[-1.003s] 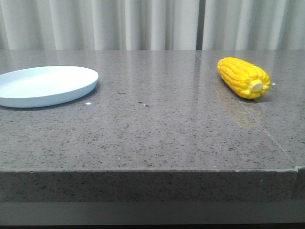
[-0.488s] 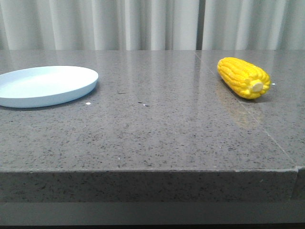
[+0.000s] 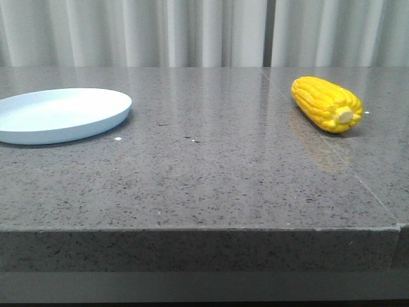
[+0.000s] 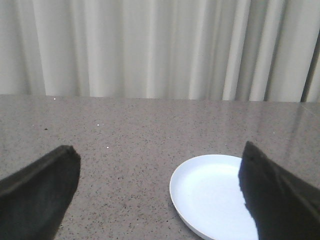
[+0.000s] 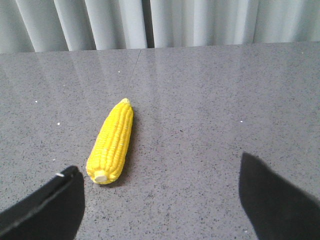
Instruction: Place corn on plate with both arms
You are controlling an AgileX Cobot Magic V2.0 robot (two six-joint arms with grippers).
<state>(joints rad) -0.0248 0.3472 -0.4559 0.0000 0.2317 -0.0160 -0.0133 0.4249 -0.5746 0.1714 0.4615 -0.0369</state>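
Observation:
The yellow corn (image 3: 327, 103) lies on the grey stone table at the right, its pale stub end towards the camera. The pale blue-white plate (image 3: 61, 114) sits at the left, with nothing on it. Neither gripper shows in the front view. In the right wrist view the corn (image 5: 112, 143) lies ahead of my right gripper (image 5: 160, 172), nearer the left finger and apart from it; the jaws are wide open and hold nothing. In the left wrist view my left gripper (image 4: 160, 152) is wide open and holds nothing, and the plate (image 4: 212, 192) lies partly behind the right finger.
The table's front edge (image 3: 198, 229) runs across the near side, and a seam (image 3: 332, 150) crosses the top near the corn. A pale curtain (image 3: 204, 32) hangs behind the table.

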